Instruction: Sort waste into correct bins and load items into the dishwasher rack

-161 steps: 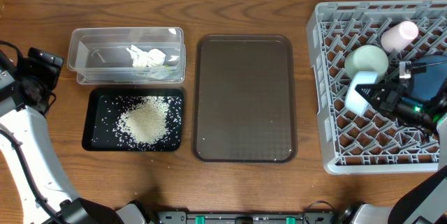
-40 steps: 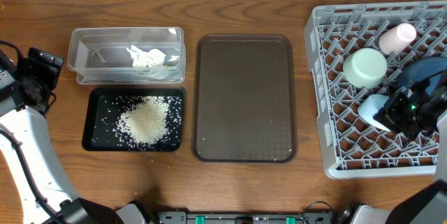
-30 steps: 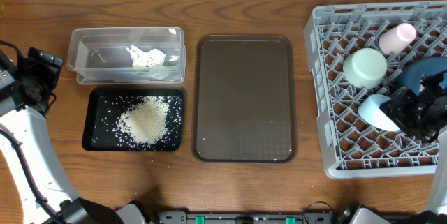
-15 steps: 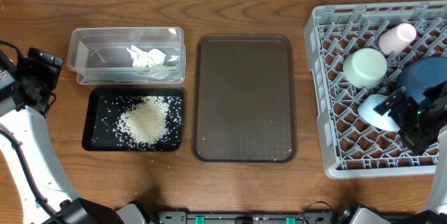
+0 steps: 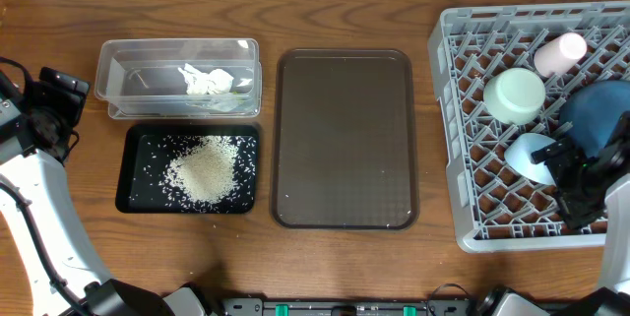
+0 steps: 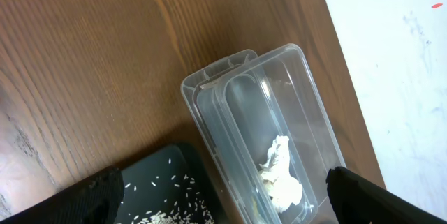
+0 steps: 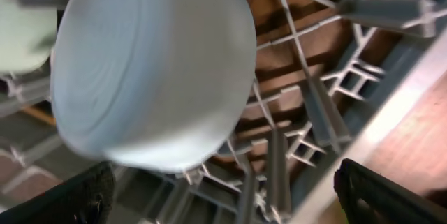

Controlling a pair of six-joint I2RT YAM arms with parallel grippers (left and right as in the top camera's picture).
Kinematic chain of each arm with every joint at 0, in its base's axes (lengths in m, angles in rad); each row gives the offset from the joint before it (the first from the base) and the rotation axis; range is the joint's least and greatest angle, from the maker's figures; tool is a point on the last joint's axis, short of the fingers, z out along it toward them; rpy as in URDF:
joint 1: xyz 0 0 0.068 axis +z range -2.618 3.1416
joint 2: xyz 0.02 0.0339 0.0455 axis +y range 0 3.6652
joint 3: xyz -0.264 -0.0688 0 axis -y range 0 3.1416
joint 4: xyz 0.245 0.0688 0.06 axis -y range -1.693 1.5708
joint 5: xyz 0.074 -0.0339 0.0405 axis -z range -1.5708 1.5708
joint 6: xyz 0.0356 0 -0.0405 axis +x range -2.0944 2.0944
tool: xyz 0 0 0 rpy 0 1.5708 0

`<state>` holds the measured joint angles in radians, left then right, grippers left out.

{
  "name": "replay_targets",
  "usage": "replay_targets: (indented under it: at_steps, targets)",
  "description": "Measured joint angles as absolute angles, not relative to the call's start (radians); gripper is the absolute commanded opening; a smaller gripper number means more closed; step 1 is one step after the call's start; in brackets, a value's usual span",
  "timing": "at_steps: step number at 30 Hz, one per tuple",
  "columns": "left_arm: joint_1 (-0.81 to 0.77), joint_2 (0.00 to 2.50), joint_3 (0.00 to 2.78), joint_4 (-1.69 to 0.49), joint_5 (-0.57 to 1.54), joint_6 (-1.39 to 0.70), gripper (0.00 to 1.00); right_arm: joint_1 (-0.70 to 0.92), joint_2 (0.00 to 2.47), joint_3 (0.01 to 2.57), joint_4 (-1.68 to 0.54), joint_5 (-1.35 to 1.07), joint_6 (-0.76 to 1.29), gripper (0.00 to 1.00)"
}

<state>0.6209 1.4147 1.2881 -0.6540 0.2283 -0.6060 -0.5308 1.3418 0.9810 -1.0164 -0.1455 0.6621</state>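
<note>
The grey dishwasher rack [image 5: 463, 129] at the right holds a pale-pink cup [image 5: 561, 52], a mint-green bowl [image 5: 515, 94], a dark-blue bowl [image 5: 598, 119] and a light-blue bowl [image 5: 532, 156]. My right gripper [image 5: 559, 166] hangs open just beside the light-blue bowl [image 7: 154, 70]. Only rack lattice [image 7: 300, 91] lies between its jaws [image 7: 223, 196]. At the left, the clear tub [image 5: 177, 60] holds a crumpled paper scrap [image 5: 205, 80]. The black tray [image 5: 133, 173] holds a heap of rice [image 5: 204, 170]. My left gripper [image 5: 61, 94] is open and empty, above the tub [image 6: 258, 112] and black tray [image 6: 167, 182].
A large flat brown serving tray [image 5: 345, 139] lies in the middle of the wooden table, between the bins and the rack. The rack's front wall [image 5: 532, 239] sits close to the table's near edge. A white wall [image 6: 405, 56] borders the far side.
My right gripper has opened, let go of the light-blue bowl and drawn back toward the rack's front right. The bowl now rests in the rack. The left arm has not moved.
</note>
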Motion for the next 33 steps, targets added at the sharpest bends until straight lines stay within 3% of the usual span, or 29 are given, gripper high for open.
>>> replay_targets:
  at_steps: [11,23,33]
  targets:
    - [0.621,1.415,1.288,-0.654,0.228,-0.606,0.95,-0.53,1.342,0.939,-0.826,-0.262,0.762,0.99]
    - [0.621,1.415,1.288,-0.654,0.228,-0.606,0.95,-0.53,1.342,0.937,-0.868,-0.225,0.916,0.95]
    - [0.621,1.415,1.288,-0.654,0.228,-0.606,0.95,-0.529,1.341,0.888,-0.779,-0.187,1.06,0.93]
